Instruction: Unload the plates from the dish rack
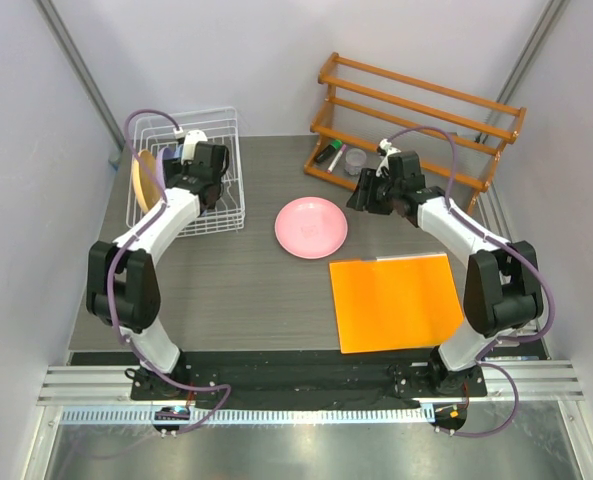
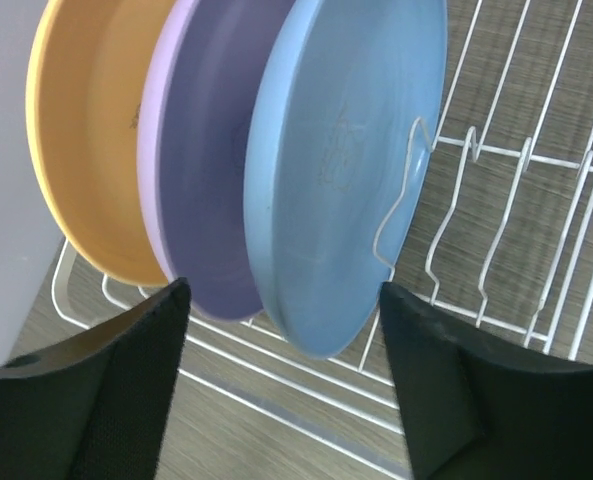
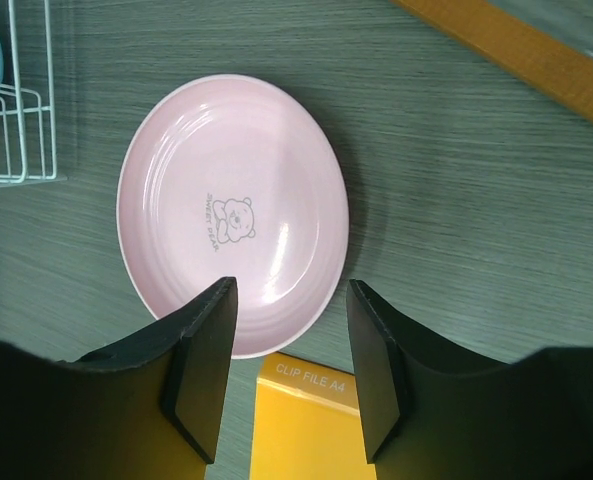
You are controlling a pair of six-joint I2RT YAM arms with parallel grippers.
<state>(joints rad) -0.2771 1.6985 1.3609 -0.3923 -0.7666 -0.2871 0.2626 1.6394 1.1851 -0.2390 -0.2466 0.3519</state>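
Observation:
Three plates stand on edge in the white wire dish rack (image 2: 496, 230): light blue (image 2: 346, 170), lavender (image 2: 211, 180) and yellow-orange (image 2: 91, 140). My left gripper (image 2: 284, 297) is open and empty, its fingers either side of the lower edge of the blue plate and not touching it. From above, the left gripper (image 1: 183, 172) is inside the rack (image 1: 226, 120), next to the blue plate. The pink plate (image 1: 311, 227) lies flat on the table. My right gripper (image 3: 291, 300) is open and empty, above the table just off the back right rim of the pink plate (image 3: 231, 210).
A flat orange clip file (image 1: 394, 300) lies at the front right, close to the pink plate. An orange-brown wooden slatted shelf (image 1: 416, 115) stands at the back right with small items under it. Walls close in on both sides.

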